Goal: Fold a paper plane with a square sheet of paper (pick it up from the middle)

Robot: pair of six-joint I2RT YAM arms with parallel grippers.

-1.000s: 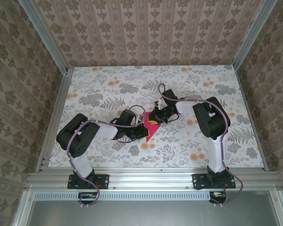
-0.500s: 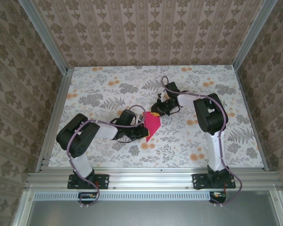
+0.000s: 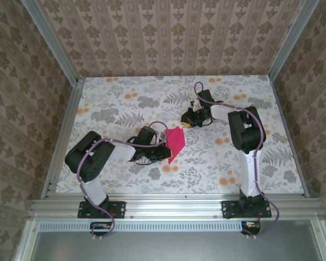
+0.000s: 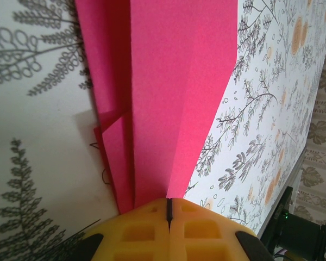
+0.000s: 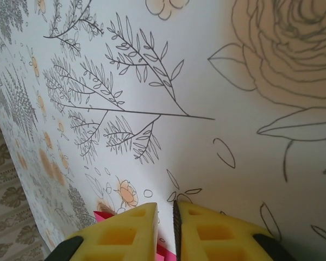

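The paper plane (image 3: pixel 176 140) lies lengthwise near-to-far (tip seemingly nearward).

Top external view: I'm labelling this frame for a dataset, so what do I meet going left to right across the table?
Left gripper → folded pink paper → right gripper.

Table (image 3: pixel 114 103), floral print w/ grey ferns & orange blooms, has a folded pink paper (image 3: pixel 175 142) resting on it approx. mid-table, creases showing.
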